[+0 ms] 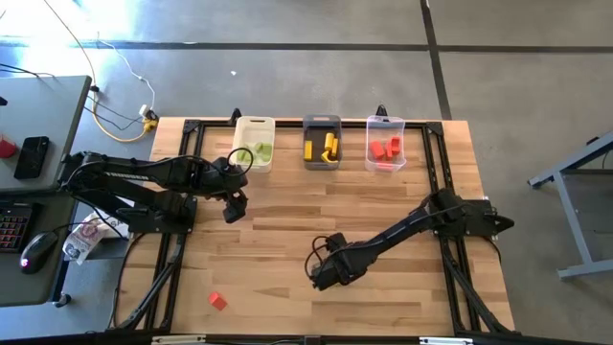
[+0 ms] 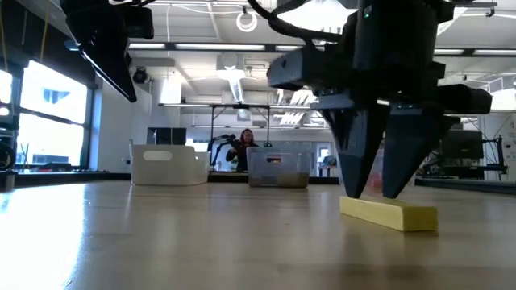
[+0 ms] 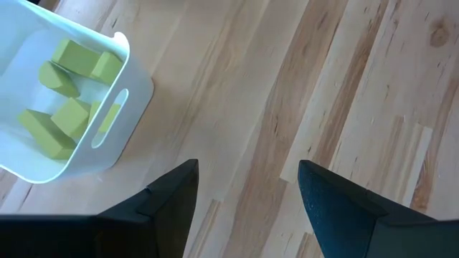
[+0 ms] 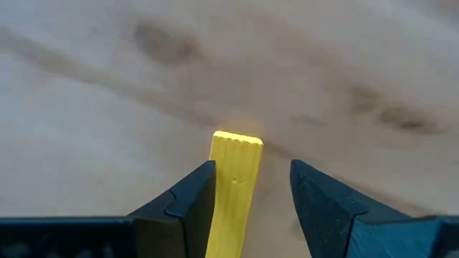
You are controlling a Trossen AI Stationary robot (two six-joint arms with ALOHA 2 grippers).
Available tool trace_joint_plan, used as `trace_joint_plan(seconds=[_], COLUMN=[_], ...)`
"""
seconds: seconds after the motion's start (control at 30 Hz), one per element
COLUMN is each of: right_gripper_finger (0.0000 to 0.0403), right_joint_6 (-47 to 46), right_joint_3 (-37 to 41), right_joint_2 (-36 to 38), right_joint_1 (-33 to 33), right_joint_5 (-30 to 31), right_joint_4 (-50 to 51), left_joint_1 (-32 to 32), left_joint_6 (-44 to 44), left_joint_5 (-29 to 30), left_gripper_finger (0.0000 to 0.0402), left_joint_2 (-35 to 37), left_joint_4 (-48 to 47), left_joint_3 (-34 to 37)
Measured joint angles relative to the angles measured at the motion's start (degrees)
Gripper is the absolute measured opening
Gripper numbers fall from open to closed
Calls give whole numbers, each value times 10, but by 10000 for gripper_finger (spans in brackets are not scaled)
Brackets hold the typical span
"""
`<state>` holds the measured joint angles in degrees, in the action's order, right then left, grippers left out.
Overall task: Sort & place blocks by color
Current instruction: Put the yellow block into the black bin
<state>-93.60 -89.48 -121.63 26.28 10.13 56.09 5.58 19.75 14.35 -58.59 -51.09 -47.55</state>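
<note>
Tabletop [image 1: 287,240]: pale wood planks on a black frame.
White bin [image 1: 255,142]: at the tabletop's far edge, leftmost of three.
Dark grey bin [image 1: 322,141]: just right of the white bin.
Clear bin [image 1: 385,143]: right of the dark grey bin, last in the row.
Side desk [image 1: 43,125]: grey, left of the tabletop, carrying a phone [image 1: 33,156], a mouse [image 1: 36,251] and a keyboard [image 1: 10,228].
Cables [image 1: 124,105]: on the floor beyond the tabletop's far left corner.
Person [image 2: 245,147]: in the room beyond the bins, in the low view.

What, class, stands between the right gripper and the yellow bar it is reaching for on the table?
Nothing visible. The right gripper is already down over the yellow bar, which lies flat on the table between its open fingers; one finger is at the bar's side, and the other stands clear.
</note>
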Motion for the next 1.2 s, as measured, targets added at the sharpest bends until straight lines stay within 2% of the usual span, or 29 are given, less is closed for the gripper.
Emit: trace_joint_plan(seconds=[0.1, 0.27, 0.53, 0.77, 1.03, 1.2], right_gripper_finger=[165, 165, 165, 165, 165, 165], right_joint_6=[-2, -4, -44, -78, -79, -67], right_joint_3=[-34, -61, -44, -32, -33, -34], right_joint_2=[-4, -1, -1, 0, -18, -35], right_joint_1=[0, 2, 7, 15, 15, 15], right_joint_5=[17, 14, -16, -17, -22, -52], right_joint_4=[62, 85, 70, 54, 45, 42], left_joint_1=[0, 0, 0, 0, 0, 0], left_joint_6=[0, 0, 0, 0, 0, -4], left_joint_5=[0, 0, 0, 0, 0, 0], left_gripper_finger=[225, 225, 225, 225, 225, 225], left_joint_2=[0, 0, 0, 0, 0, 0], left_joint_4=[0, 0, 0, 0, 0, -1], left_joint_3=[0, 0, 0, 0, 0, 0])
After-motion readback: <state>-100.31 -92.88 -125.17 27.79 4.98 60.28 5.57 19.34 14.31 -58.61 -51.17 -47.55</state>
